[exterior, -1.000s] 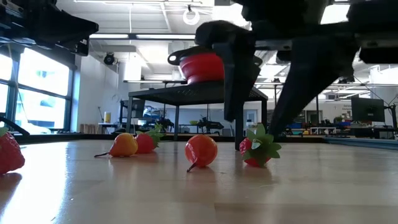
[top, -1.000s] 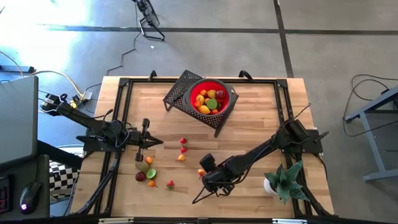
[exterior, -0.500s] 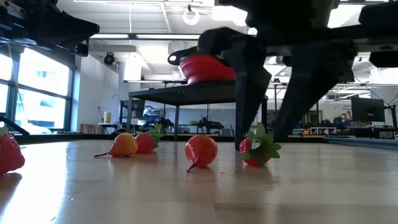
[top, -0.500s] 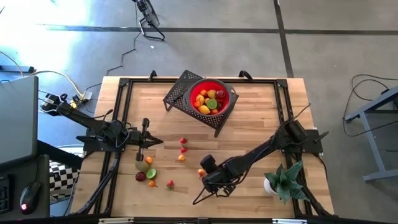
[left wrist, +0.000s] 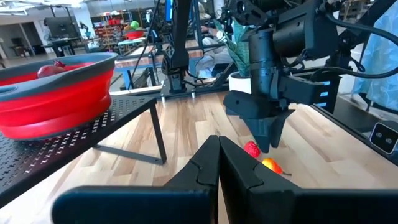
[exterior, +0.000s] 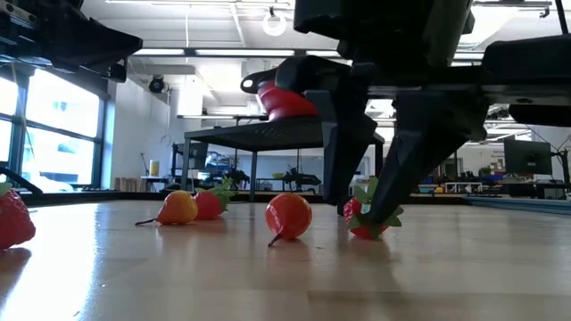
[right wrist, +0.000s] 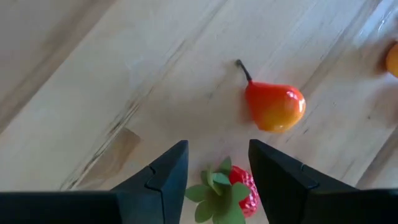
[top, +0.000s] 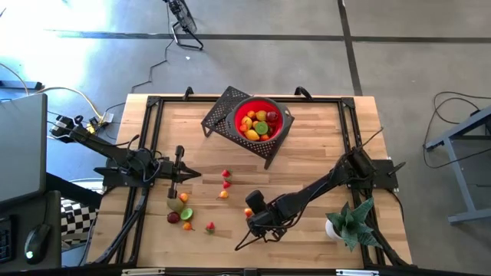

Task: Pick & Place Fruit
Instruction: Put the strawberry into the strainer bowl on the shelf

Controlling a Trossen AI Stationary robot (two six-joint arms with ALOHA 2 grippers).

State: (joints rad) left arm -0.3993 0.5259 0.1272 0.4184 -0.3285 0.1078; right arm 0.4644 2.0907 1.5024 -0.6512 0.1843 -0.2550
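Observation:
My right gripper [right wrist: 217, 163] points steeply down over a red strawberry with green leaves [right wrist: 231, 190], near the table's front middle. It is open, one finger on each side of the strawberry, which lies on the wood [exterior: 370, 217]. An orange-red pear-shaped fruit [right wrist: 273, 106] lies just beyond it. More fruit lies left of centre [top: 225, 184] and toward the front left [top: 181, 211]. The red bowl [top: 285, 123] holds several fruits. My left gripper [left wrist: 219, 163] is shut on nothing, level above the table's left side [top: 192, 175]. My right gripper comes at the strawberry [exterior: 357, 217] from above, slanting down, with its fingers [right wrist: 166, 177] close beside it on two sides. I cannot tell whether they touch it. The strawberry rests on the table.
The bowl stands on a black perforated stand [top: 221, 115] at the far middle. A spiky green plant in a white pot [top: 349, 222] stands at the front right, beside my right arm. Black rails [top: 153, 138] frame the tabletop.
My right gripper's fingers have drawn closer together, from a wide gap to a narrow one around the strawberry. The strawberry and the other fruit have stayed where they were.

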